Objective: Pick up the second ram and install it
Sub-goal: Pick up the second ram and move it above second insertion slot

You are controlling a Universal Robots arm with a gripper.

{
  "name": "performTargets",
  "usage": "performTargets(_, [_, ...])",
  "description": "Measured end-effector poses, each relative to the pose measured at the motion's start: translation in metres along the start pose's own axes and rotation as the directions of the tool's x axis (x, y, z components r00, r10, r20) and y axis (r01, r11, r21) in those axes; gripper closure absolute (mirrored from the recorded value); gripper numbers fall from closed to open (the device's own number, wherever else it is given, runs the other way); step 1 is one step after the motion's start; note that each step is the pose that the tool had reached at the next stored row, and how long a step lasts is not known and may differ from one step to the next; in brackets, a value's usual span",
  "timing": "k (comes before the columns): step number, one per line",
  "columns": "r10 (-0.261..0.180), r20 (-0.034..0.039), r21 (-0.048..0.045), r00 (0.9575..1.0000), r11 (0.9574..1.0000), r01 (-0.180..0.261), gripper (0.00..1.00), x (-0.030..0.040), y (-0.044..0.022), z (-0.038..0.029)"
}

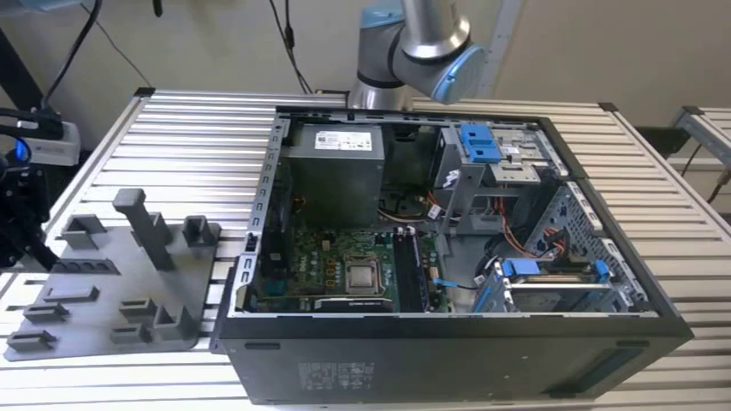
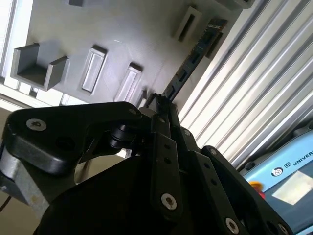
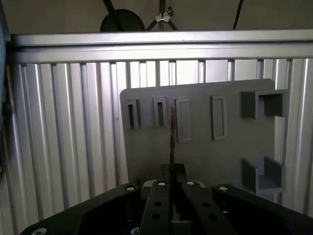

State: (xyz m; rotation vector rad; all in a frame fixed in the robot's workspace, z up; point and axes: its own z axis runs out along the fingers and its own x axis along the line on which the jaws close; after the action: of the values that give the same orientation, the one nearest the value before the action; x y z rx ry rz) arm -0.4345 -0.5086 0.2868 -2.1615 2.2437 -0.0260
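In both wrist views my gripper [image 3: 172, 172] is shut on the second ram [image 3: 172, 132], a thin dark strip seen edge-on. The second wrist view shows the ram [image 2: 193, 61] from the side, with its row of black chips, running away from the gripper [image 2: 159, 104] over the grey holder tray [image 2: 127, 34]. Whether its far end touches the tray I cannot tell. In the exterior view the gripper's black body [image 1: 16, 210] is at the far left edge, beside the grey holder tray [image 1: 109, 282]. The open computer case [image 1: 457, 342] holds the green board [image 1: 325, 257] with its long black slots [image 1: 409, 274].
The tray carries raised blocks and a tall post [image 1: 146, 224]. The case walls stand high around the board. Inside are a grey power supply [image 1: 331, 171], a drive cage with blue tabs [image 1: 485, 150] and loose cables. The arm's base [image 1: 412, 43] is behind the case on the ribbed metal table [image 1: 194, 145].
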Motion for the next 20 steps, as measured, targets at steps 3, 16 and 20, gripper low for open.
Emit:
performTargets(3, [0.001,0.0005,0.0000,1.0000,1.0000,-0.001,0.86,0.0000,-0.0001,-0.0041])
performTargets(16, [0.004,0.0021,0.0000,1.0000,1.0000,-0.004,0.86,-0.0002,-0.0007,-0.0265])
performTargets(20, [0.004,0.0022,0.0000,1.0000,1.0000,-0.004,0.86,-0.0002,-0.0009,-0.0348])
